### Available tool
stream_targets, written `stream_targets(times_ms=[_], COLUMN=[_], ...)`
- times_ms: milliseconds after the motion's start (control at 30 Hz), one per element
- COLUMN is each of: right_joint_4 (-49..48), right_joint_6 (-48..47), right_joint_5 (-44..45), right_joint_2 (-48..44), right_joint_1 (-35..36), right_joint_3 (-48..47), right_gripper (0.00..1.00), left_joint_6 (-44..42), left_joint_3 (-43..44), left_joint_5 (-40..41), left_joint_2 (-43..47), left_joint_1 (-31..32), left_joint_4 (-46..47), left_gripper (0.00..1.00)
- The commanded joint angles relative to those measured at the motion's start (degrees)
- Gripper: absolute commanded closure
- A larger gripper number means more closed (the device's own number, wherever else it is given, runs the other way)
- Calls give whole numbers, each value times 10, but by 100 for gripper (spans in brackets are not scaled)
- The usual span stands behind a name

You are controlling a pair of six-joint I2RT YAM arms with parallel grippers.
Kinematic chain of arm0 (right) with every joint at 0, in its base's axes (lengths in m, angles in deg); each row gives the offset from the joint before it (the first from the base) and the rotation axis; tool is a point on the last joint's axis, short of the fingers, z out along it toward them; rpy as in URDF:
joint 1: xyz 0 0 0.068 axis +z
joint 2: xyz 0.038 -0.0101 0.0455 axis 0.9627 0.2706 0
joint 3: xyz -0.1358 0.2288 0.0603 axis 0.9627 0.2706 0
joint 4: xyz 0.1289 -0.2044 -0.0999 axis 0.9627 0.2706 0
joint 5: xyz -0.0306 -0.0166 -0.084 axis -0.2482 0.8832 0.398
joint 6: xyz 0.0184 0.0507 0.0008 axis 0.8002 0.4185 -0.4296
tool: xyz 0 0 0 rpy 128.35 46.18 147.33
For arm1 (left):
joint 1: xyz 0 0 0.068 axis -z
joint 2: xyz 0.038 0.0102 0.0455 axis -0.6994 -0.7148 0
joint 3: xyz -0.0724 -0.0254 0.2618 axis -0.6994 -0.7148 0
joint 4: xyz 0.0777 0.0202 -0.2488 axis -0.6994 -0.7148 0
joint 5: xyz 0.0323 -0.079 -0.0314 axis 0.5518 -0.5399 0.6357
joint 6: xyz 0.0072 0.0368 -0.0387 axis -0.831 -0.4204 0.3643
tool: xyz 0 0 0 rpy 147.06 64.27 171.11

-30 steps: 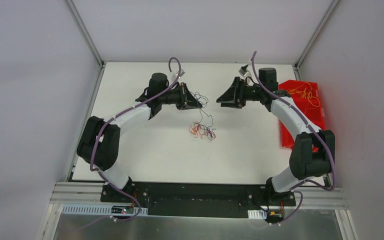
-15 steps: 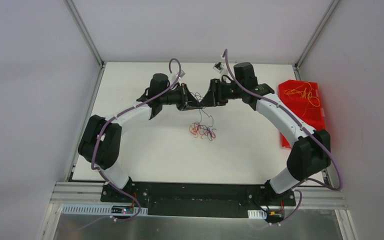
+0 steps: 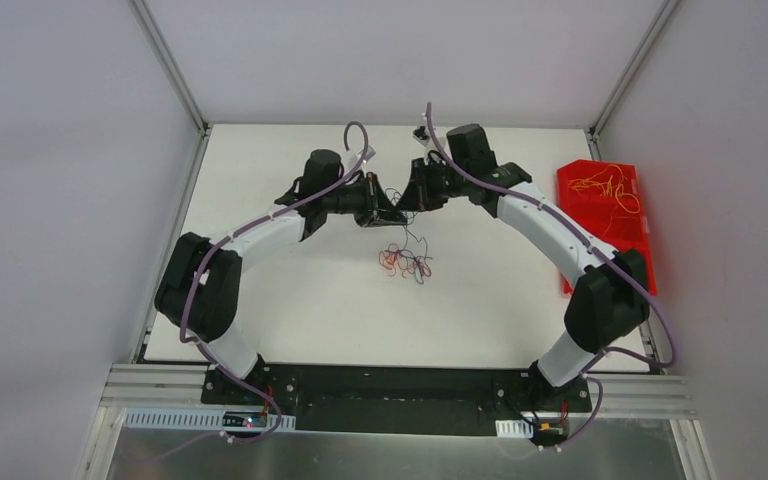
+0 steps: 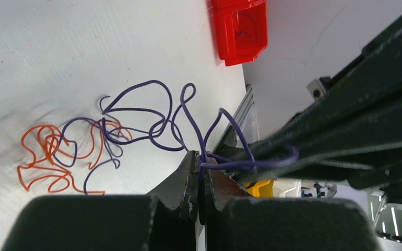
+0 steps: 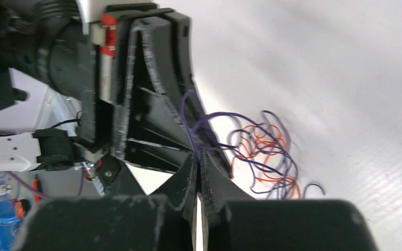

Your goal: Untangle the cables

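- The left gripper, above the table's far middle, is clenched on a purple cable.
- Below it, the cables lie tangled mid-table.
- The right gripper, tip to tip with the left, pinches the same strand.
- A red bin sits at the right edge.

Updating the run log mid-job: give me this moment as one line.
left tool: shut on purple cable | right tool: shut on same cable | rest of tangle: on table
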Motion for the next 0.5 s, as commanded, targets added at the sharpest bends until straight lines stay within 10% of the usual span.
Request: stream_targets(times_ms=[0, 467], right_joint_4=[27, 47], right_joint_6=[-45, -81], right_joint_5=[49, 34], right_joint_2=[-26, -154], right_joint_1=[-25, -330], right_joint_3=[-19, -40], right_gripper=[100, 100], left_joint_6=[-65, -392], left_joint_3=[9, -47], left_joint_5=[-13, 42], left_joint_2=[55, 129], left_joint_1=[-14, -347], left_joint_4=[-56, -389], left_gripper=[100, 100])
